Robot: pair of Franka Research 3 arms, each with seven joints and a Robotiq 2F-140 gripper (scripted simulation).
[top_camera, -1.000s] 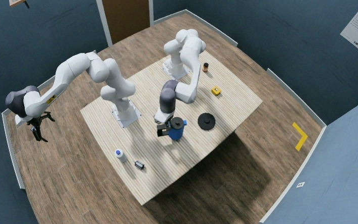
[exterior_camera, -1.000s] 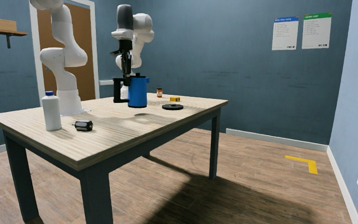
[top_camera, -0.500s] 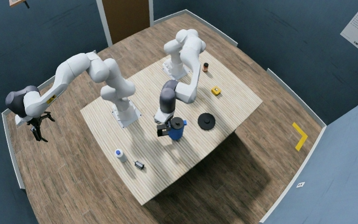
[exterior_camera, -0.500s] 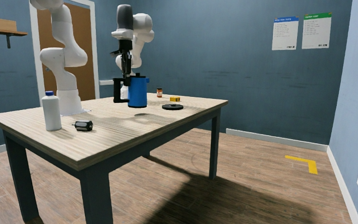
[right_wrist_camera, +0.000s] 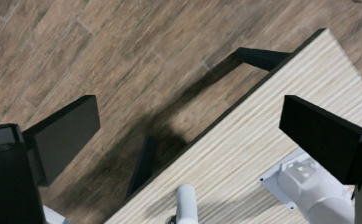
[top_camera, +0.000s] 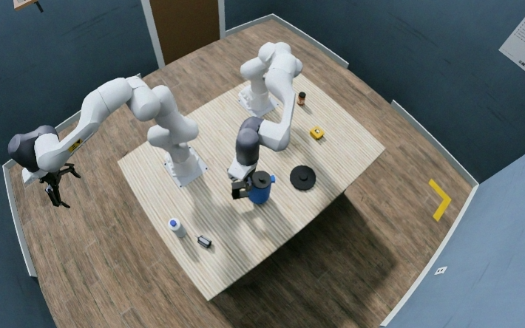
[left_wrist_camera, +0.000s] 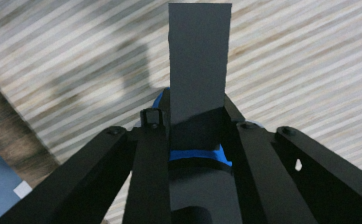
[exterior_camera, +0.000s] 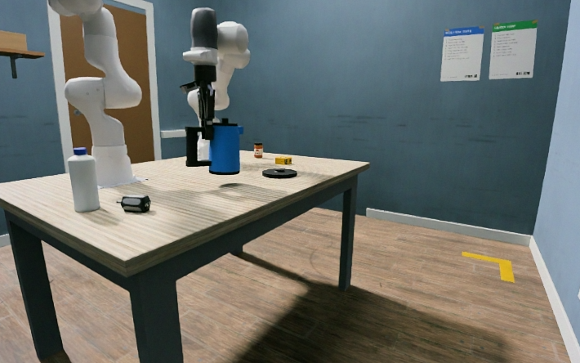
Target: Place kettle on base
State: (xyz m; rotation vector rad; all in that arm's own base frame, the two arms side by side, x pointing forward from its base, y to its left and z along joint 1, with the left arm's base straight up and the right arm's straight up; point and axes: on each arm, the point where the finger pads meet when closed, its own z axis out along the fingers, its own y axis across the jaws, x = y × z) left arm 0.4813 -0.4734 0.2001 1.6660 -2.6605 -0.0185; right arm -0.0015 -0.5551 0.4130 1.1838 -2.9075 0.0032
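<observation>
The blue kettle with black lid hangs upright above the table. Its black handle points away from the base. My left gripper is shut on the handle's upper part. The round black base lies flat on the table beside the kettle, towards its spout side. A small raised stud shows at its middle. The ring under the kettle is hidden. My right gripper is open and empty, beyond the table's edge.
A white bottle and a small dark device are near one end of the table. A yellow box and a jar stand beyond the base.
</observation>
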